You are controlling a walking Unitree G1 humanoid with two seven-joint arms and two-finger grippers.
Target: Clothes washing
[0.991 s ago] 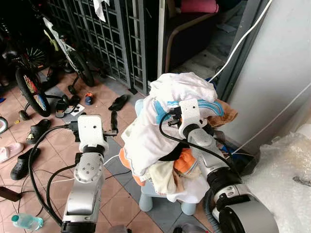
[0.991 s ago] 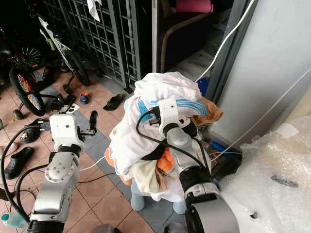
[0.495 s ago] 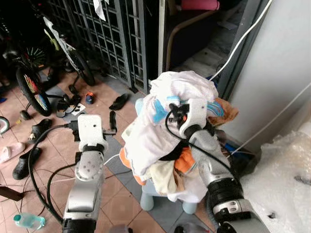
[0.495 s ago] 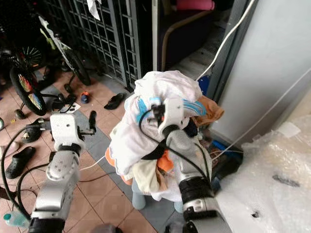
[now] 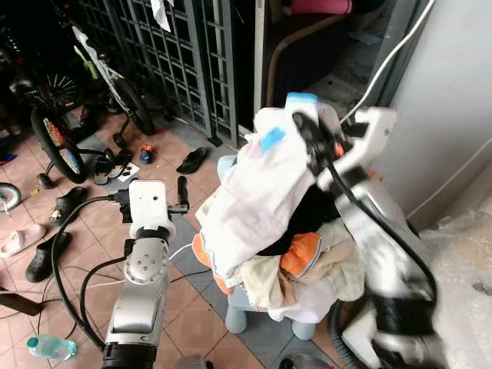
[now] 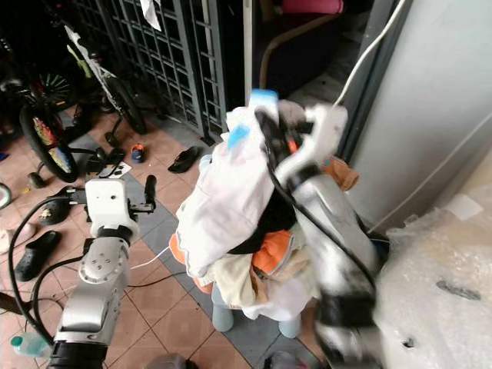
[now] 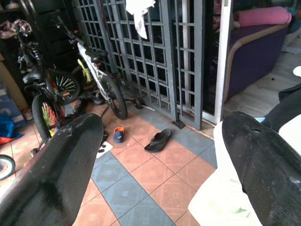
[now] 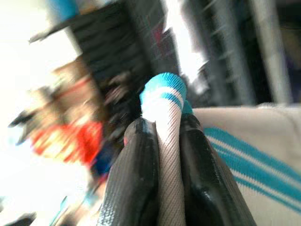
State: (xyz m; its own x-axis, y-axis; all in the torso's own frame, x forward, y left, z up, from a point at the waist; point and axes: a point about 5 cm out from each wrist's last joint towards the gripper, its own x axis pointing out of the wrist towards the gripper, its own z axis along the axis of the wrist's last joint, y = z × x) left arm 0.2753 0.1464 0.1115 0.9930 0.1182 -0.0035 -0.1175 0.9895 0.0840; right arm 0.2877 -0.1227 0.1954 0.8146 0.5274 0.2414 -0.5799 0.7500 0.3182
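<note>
At the left of the frame, bicycles [image 5: 73,100] stand against the metal grille [image 5: 177,54], with sandals [image 5: 46,254] scattered over the tiled floor [image 5: 92,231] and a plastic bottle [image 5: 50,347] at lower left. The left gripper [image 5: 181,201] is held out over the tiles at lower centre-left, just beside the laundry pile [image 5: 277,231]; in the left wrist view its fingers [image 7: 61,165] stand wide apart with nothing between them. Its position matches the earlier frames.

At centre, the pile rests heaped on a pale blue stool [image 5: 242,315]: white, orange and cream garments. The right arm, which lay low against the pile one second ago, has swung upward and is blurred with motion. The right gripper [image 8: 162,155] is clamped on a white garment with blue stripes [image 5: 265,173], and that garment is now lifted to the upper centre of the frame, its banded edge [image 5: 301,100] topmost, the rest draping down over the pile.

At the right, bubble wrap [image 5: 461,277] lies below a grey wall [image 5: 453,92].
</note>
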